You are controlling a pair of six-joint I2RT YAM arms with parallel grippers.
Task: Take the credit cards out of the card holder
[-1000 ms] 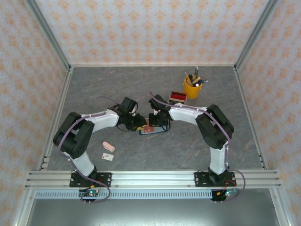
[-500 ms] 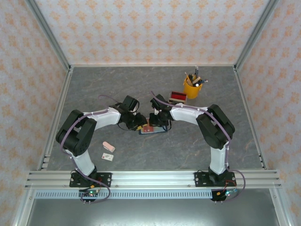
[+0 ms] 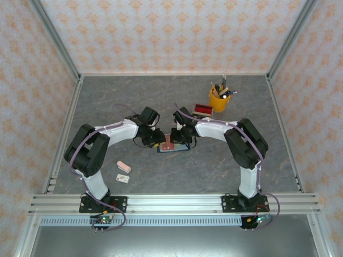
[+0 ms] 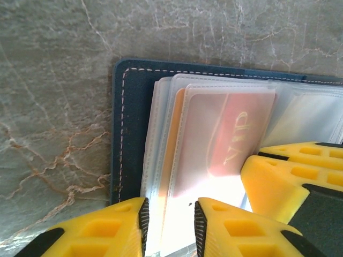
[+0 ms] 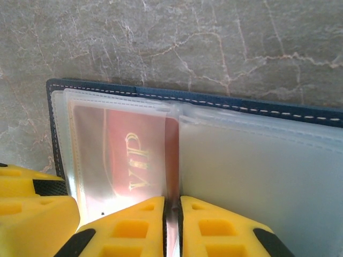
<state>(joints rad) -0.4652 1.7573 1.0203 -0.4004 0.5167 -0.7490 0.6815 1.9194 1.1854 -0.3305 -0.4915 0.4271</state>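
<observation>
Card holder [image 5: 214, 100] open, red card [image 5: 128, 150] in sleeve [image 5: 257, 171], right pincer [image 5: 172, 206] pinching sleeve, left pincer [image 4: 170, 211] grip unclear

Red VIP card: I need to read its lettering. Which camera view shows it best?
Right wrist: the red VIP card lies close up in its clear sleeve, gold lettering whole. Left wrist shows it with lettering whole above the glare beside a yellow finger. Top external gives a small reddish patch.

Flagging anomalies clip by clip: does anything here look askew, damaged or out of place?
Nothing stands out. The dark navy folding card holder lies open and flat, its clear sleeves fanned, a red VIP card inside one. The right pincer pinches a sleeve edge.
</observation>
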